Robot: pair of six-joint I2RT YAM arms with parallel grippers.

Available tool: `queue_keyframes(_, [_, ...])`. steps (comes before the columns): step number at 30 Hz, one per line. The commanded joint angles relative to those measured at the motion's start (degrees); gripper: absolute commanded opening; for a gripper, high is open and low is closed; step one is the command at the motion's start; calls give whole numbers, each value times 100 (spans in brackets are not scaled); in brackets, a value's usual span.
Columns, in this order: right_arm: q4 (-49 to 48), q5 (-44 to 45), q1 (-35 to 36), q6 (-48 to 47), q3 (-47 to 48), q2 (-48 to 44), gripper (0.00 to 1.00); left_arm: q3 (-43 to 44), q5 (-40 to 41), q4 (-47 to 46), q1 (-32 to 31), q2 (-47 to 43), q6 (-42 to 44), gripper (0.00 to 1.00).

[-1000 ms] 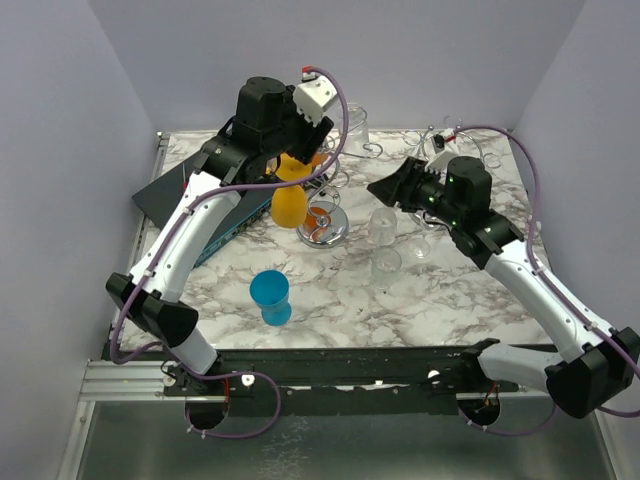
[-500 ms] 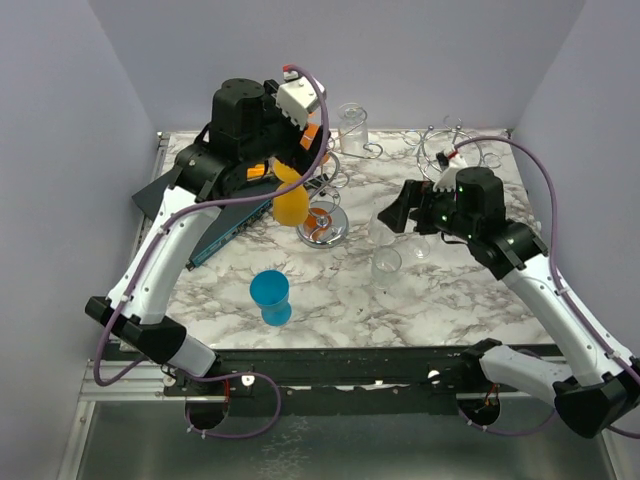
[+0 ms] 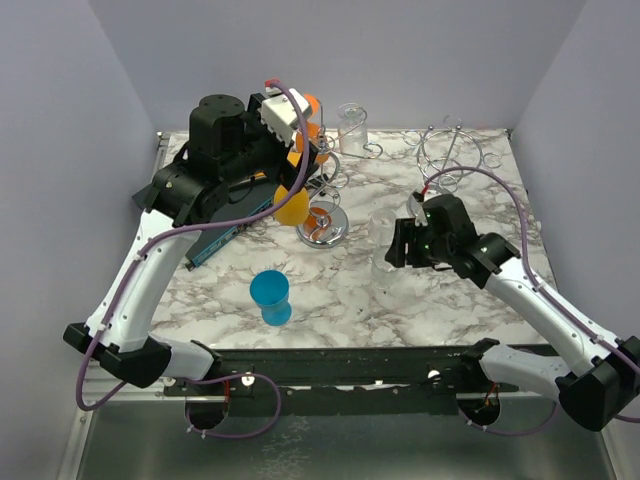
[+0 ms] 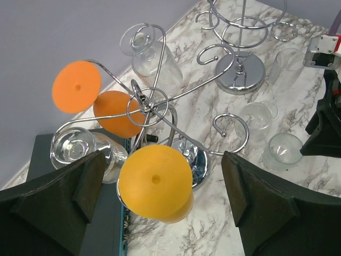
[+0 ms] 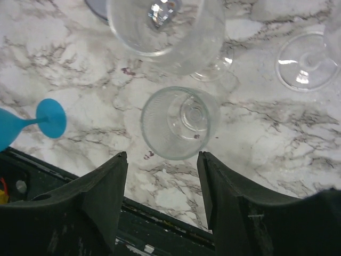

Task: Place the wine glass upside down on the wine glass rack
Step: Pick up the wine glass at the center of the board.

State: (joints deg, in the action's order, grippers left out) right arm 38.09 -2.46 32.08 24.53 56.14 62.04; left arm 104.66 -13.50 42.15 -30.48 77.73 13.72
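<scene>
A yellow wine glass [image 4: 154, 181] hangs upside down in a hook of the chrome wine glass rack [image 4: 146, 101], foot on top. My left gripper [image 4: 162, 160] is open above it, fingers wide on either side and not touching. An orange glass [image 4: 77, 85] and two clear glasses [image 4: 144, 40] hang from other hooks. A small clear glass [image 5: 180, 122] stands upright on the marble. My right gripper [image 5: 162, 157] hovers open over its near rim with nothing between its fingers. In the top view the right gripper [image 3: 400, 245] is right of the rack base [image 3: 320, 228].
A blue glass [image 3: 270, 297] stands near the front. A larger clear glass [image 5: 165, 26] and the foot of another [image 5: 309, 61] sit beyond the small one. A second chrome rack [image 4: 240, 69] is at the back right. A dark slab [image 3: 215, 230] lies at the left.
My left gripper opened off the yellow glass and pulled up and back to the left, leaving it hanging. My right arm swung toward the front, over the small clear glass.
</scene>
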Motion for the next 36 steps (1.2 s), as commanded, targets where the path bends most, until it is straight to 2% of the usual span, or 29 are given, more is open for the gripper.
queue_keyframes(1, [59, 711, 14, 251, -377, -91, 61, -136, -167, 45, 16, -138, 44, 99])
queue_keyframes(7, [-497, 849, 13, 441, -785, 270, 61, -301, -330, 39, 15, -223, -27, 99])
queue_keyframes(12, [-940, 887, 14, 477, -906, 479, 57, -497, -309, 33, 16, -369, -56, 98])
queue_keyframes(22, [-1047, 755, 17, 458, -1088, 706, 26, -802, -484, 38, 16, -603, -138, 98])
queue_keyframes(30, [-810, 566, 14, 559, -1409, 206, 28, -981, -610, 103, 16, -1011, -176, 99])
queue_keyframes(31, [-784, 564, 17, 548, -1416, 184, 33, -1027, -610, 113, 12, -1040, -169, 99])
queue_keyframes(32, [-748, 560, 18, 531, -1404, 214, 42, -1059, -594, 117, 16, -1049, -167, 99])
queue_keyframes(33, [-687, 570, 16, 519, -1367, 277, 46, -1081, -577, 113, 16, -1066, -159, 99])
queue_keyframes(36, [-560, 596, 18, 499, -1225, 491, 47, -1098, -609, 109, 15, -1059, -184, 99])
